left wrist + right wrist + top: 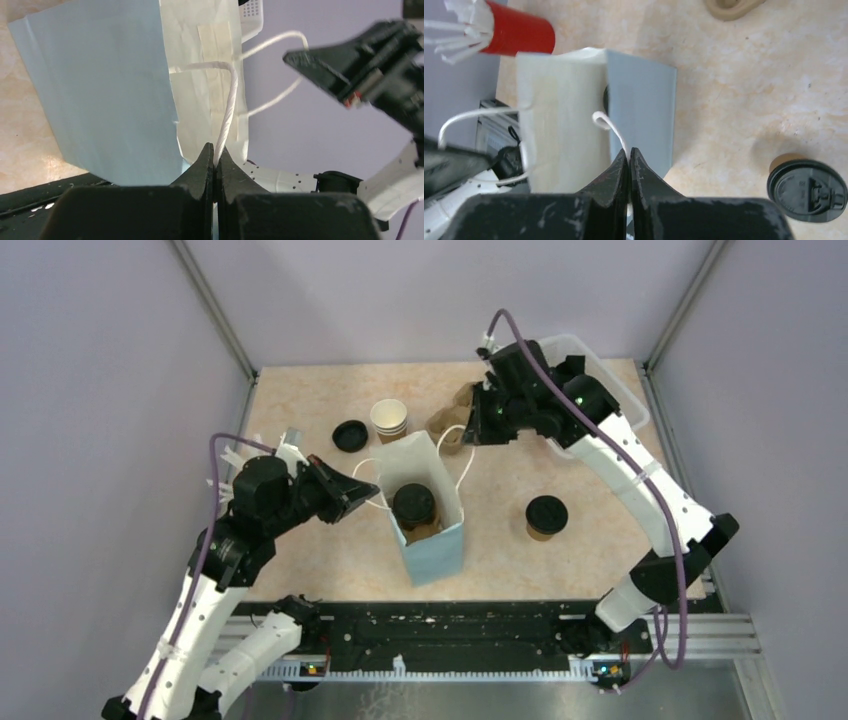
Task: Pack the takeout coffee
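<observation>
Pale-blue paper bag (440,550) stands upright at the middle of the counter (330,560), mouth up. I see one kraft-brown paper cup with a round black lid (413,504) inside it. The second lidded kraft cup (546,516) stands on the counter to the bag's right, apart from it. My left tool (215,160) is pinched tight on the bag's left white cord handle (227,110). My right tool (628,156) is pinched tight on the right white cord handle (606,124).

The bag (435,552) is made of matt paper, its handle (227,107) of twisted cord, the lid (806,190) of black plastic.
</observation>
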Motion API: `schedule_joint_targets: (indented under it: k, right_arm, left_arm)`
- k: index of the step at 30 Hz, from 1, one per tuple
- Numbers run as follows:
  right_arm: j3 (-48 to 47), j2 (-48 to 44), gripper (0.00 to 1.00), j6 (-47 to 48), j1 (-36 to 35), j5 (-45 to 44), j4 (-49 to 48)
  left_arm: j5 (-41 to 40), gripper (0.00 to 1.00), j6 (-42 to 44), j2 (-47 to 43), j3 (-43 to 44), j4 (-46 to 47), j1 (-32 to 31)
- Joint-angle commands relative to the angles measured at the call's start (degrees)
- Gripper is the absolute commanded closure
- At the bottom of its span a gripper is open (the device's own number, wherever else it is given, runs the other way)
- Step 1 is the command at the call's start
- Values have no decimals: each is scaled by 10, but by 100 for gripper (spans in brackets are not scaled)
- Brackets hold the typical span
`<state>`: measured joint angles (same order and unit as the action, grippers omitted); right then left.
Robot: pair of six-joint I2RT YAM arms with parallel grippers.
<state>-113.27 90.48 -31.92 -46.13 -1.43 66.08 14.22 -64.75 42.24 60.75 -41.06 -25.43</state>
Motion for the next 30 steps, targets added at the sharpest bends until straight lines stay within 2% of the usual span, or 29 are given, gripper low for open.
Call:
schedule_joint_targets:
  k: [1,3,8,10,18,22,27,29,30]
  right_arm:
    - [55,-20,100,72,104,184,-174]
    - [66,-3,100,89,133,285,-202]
    - [34,52,100,146,154,377,-180]
    - [23,64,100,157,154,391,-170]
    - [15,65,100,179,154,406,-148]
    - [25,61,100,188,154,401,-141]
    - [26,58,100,191,154,394,-135]
    - [24,59,100,192,155,394,-134]
    - [24,59,100,192,155,391,-134]
  left_arm:
    - [3,95,0,-42,-14,-15,-1]
    - [14,92,-8,-52,-28,-12,0]
    - [15,82,-6,-62,-24,-42,0]
    - [3,78,3,-62,-14,-54,-1]
    - [-10,39,107,28,85,-77,0]
    - [-17,26,155,84,146,-83,0]
    - [1,20,195,148,207,-89,0]
    - [7,20,211,169,225,-104,0]
    - [10,24,216,175,230,-108,0]
